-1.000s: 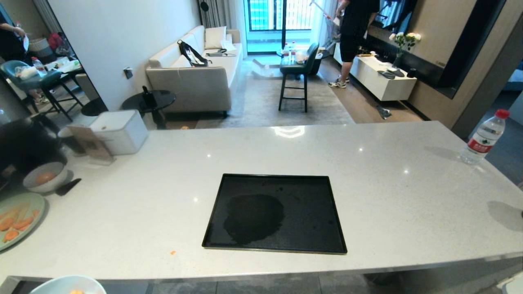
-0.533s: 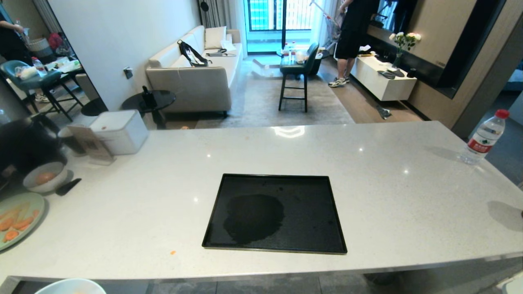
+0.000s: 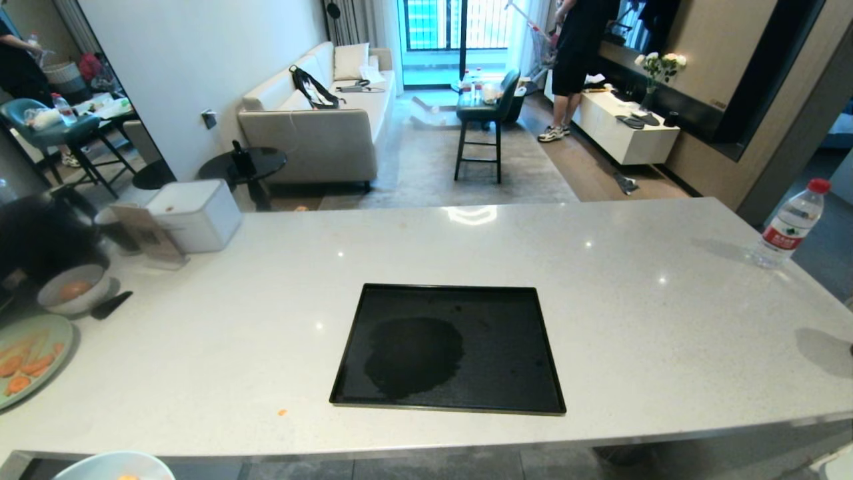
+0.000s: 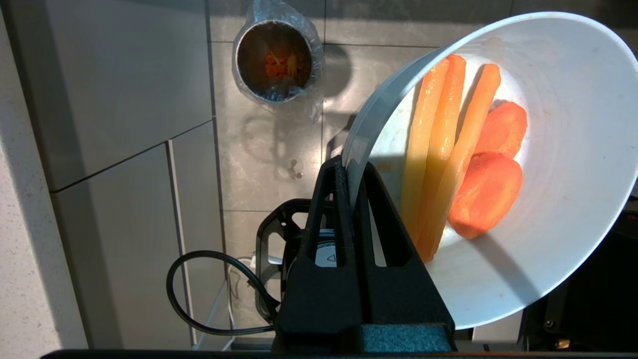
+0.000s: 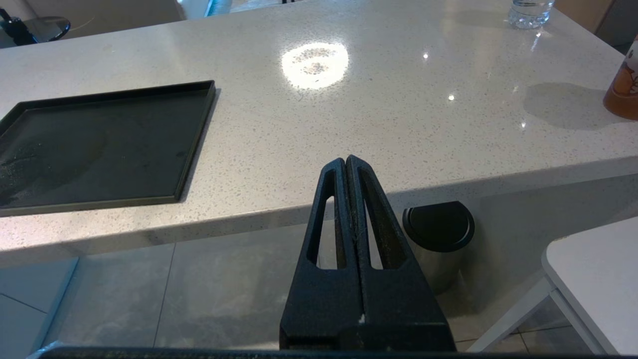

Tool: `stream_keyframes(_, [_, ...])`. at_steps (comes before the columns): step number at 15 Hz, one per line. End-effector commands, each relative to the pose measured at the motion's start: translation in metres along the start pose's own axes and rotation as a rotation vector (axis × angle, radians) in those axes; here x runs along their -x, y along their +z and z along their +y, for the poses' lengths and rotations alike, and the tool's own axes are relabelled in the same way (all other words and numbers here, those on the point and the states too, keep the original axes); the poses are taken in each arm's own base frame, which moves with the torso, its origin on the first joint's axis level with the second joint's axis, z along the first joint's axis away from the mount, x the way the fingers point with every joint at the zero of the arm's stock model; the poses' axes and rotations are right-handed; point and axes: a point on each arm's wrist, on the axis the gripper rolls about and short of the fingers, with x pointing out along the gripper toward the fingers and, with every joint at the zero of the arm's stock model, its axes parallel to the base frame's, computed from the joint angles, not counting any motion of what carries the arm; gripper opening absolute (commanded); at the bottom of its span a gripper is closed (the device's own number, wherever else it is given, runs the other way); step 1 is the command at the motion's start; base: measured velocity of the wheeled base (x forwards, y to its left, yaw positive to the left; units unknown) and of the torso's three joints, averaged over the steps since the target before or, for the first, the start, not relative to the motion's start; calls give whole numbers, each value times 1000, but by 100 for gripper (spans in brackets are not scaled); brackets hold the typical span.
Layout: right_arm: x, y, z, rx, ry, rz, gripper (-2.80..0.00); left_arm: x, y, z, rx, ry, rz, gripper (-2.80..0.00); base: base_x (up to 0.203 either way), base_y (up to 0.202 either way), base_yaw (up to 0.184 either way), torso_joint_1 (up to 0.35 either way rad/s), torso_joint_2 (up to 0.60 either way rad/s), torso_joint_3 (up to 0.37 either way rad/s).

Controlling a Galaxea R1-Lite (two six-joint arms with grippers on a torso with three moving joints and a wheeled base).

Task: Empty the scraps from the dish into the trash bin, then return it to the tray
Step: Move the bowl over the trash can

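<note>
My left gripper (image 4: 352, 167) is shut on the rim of the dish (image 4: 563, 209), a pale bowl held in front of the counter's near edge; only its rim (image 3: 113, 465) shows at the bottom left of the head view. The scraps (image 4: 463, 149), orange carrot slices and pale sticks, lie inside it. The trash bin (image 4: 275, 60), lined with a clear bag and with orange bits inside, stands on the floor apart from the bowl. The black tray (image 3: 448, 348) lies empty on the counter. My right gripper (image 5: 346, 160) is shut, with nothing in it, higher than the counter top.
A steel bin with a black top (image 5: 438, 230) stands under the counter. A green plate with carrot pieces (image 3: 26, 363) and a greyish bowl (image 3: 72, 288) sit at the counter's left, a water bottle (image 3: 792, 225) at the right. A person (image 3: 580, 60) stands far back.
The dish's rim at the bottom left of the head view has shifted only slightly. The person in the background has moved a little. The tray and the right arm have not moved.
</note>
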Motion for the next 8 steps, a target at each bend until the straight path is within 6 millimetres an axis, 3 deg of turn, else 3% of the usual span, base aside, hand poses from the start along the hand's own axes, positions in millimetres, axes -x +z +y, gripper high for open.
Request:
stream_keyframes(1, [0,1,0,-1,0,-3,-280,-3,0,1,3,1,22,-280,0,0,0,0,0,0])
stream_keyframes(8, [0,0,0,0,0,-1,-280,-5,-6,0,9,2,29,-280,0,0,0,0,0,0])
